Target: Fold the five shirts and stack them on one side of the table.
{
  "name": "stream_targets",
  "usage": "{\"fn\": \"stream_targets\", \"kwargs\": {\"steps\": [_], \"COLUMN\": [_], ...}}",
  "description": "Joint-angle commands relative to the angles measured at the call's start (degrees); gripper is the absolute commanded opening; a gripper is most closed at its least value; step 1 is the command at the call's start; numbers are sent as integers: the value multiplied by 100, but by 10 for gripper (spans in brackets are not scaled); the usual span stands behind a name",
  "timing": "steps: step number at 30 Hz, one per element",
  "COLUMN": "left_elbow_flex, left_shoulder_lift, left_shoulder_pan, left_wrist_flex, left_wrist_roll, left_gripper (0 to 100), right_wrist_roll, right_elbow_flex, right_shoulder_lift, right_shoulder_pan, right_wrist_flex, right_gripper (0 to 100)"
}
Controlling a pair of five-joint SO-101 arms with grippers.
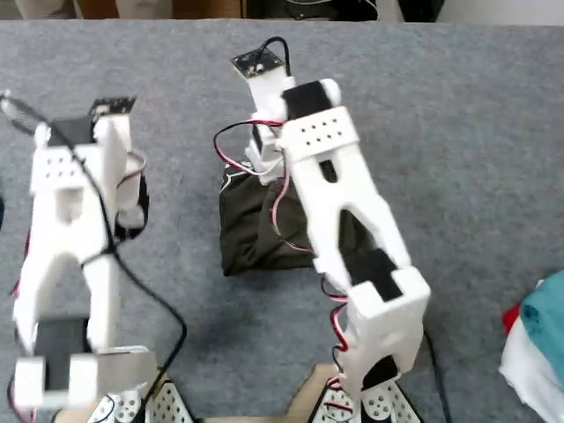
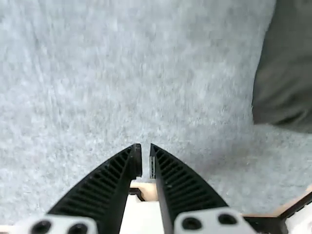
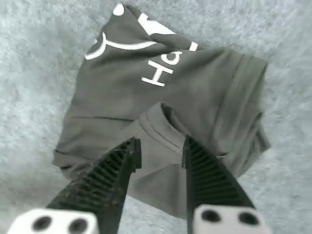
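A dark shirt [image 1: 247, 236] with white print lies roughly folded in the middle of the grey table [image 1: 458, 132]. My right gripper [image 3: 161, 146] hangs open just above this shirt [image 3: 195, 87], its fingers on either side of a raised fold near the collar. In the high view the right gripper [image 1: 263, 163] sits at the shirt's far edge. My left gripper [image 2: 144, 148] is shut with nothing in it, low over bare table to the left of the shirt's edge [image 2: 287, 73]. From above, the left gripper [image 1: 134, 210] is well apart from the shirt.
A heap of other shirts [image 1: 539, 339], teal, red and white, lies at the table's right edge. Both arm bases stand at the near edge on a wooden board [image 2: 295, 209]. Red, black and white cables [image 1: 231, 150] loop off the right arm.
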Motion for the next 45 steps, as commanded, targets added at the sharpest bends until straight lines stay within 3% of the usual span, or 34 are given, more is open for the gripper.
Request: {"fn": "stream_targets", "kwargs": {"steps": [1,8,15,31,36,45], "left_elbow_flex": [800,1873,2382,2813,2804,2804], "left_shoulder_lift": [-1376,-2888,-3284,-3327,-3327,-3327], "left_shoulder_pan": [-141,-738,-1398,-1626,-1618,-1600], "left_wrist_flex": [-35,-44,-44,-44,-44,-44], "left_wrist_roll": [-290,-1240,-1767,-1776,-1767,-1785], "left_gripper": [46,46,46,46,46,46], "right_wrist_roll": [-378,-923,-1415,-1442,-1407,-1407], "right_elbow_flex": [-690,-1323,-1446,-470,-462,-453], "right_shoulder_lift": [259,919,1059,1077,1077,1042], "right_shoulder_pan": [-154,-154,-171,-145,-145,-75], "right_wrist_flex": [211,404,580,607,607,615], "right_gripper": [156,156,156,152,41,5]}}
